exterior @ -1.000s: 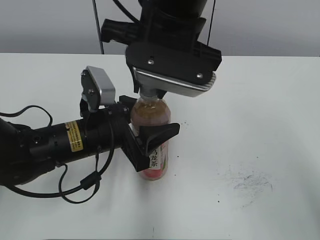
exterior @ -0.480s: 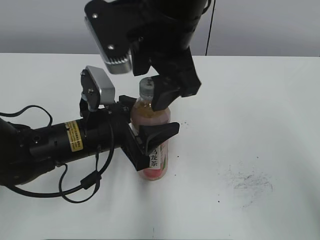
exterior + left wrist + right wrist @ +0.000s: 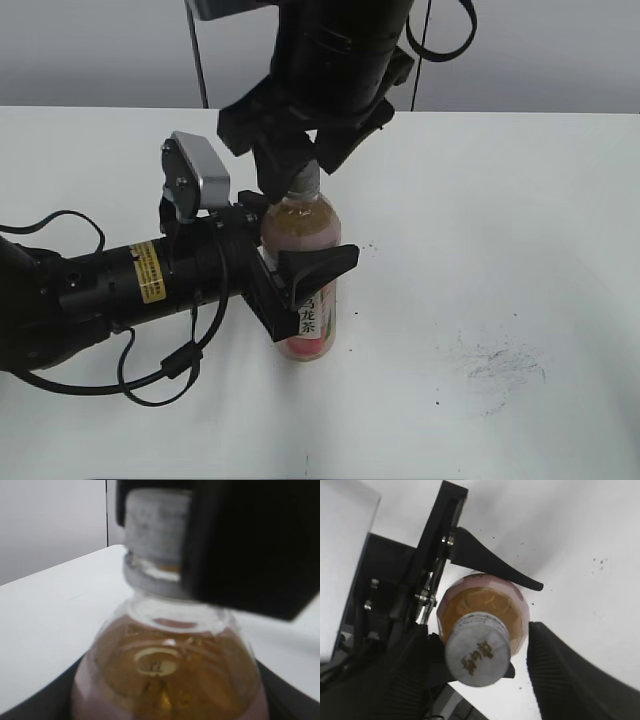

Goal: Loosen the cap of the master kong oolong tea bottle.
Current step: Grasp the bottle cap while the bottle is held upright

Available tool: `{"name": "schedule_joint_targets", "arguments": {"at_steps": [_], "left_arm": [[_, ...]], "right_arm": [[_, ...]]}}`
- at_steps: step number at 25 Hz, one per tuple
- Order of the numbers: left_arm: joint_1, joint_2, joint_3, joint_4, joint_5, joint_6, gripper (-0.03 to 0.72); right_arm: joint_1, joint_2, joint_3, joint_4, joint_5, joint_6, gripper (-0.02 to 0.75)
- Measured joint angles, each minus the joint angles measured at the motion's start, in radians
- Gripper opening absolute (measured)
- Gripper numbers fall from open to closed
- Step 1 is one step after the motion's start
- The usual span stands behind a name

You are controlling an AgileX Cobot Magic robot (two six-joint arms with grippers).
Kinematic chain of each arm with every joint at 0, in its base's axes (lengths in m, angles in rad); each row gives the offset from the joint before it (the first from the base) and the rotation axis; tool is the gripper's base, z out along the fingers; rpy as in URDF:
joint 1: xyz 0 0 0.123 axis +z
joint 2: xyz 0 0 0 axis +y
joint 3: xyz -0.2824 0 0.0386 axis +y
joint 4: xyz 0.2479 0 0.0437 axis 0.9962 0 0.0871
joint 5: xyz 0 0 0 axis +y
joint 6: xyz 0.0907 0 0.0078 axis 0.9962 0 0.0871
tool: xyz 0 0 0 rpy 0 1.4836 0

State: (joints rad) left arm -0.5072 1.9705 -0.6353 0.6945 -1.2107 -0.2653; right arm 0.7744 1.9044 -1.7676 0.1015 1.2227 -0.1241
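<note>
The master kong oolong tea bottle (image 3: 308,300) stands upright on the white table, amber tea showing above its pink-and-white label. My left gripper (image 3: 296,242) is shut on its upper body from the left, one black finger (image 3: 322,264) across the front. In the left wrist view the bottle's shoulder (image 3: 165,670) fills the frame. The white-grey cap (image 3: 477,649) (image 3: 305,182) (image 3: 152,530) sits on the neck. My right gripper (image 3: 477,656) hangs over it from above, open. Its ribbed fingers (image 3: 570,680) straddle the cap, with a gap on the right side.
My left arm (image 3: 100,290) lies low across the table's left half, with black cables (image 3: 150,375) looping beside it. A grey scuff mark (image 3: 500,365) stains the table at the right. A grey wall (image 3: 100,50) runs behind the table.
My right gripper let go of the cap, stayed at the same height and turned about its wrist around the cap with jaws apart. The left gripper and bottle stayed still.
</note>
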Motion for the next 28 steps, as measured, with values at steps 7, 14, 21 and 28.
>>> {"name": "schedule_joint_targets", "arguments": {"at_steps": [7,14,21,28], "left_arm": [[0.000,0.000,0.000,0.000,0.000,0.000,0.445],[0.000,0.000,0.000,0.000,0.000,0.000,0.445],[0.000,0.000,0.000,0.000,0.000,0.000,0.445],[0.000,0.000,0.000,0.004,0.000,0.004,0.445]], "right_arm": [[0.000,0.000,0.000,0.001,0.000,0.197,0.384],[0.000,0.000,0.000,-0.012,0.000,0.112,0.276],[0.000,-0.001,0.000,-0.010,0.000,-0.514,0.276],[0.000,-0.003,0.000,-0.007,0.003,-1.281,0.276]]}}
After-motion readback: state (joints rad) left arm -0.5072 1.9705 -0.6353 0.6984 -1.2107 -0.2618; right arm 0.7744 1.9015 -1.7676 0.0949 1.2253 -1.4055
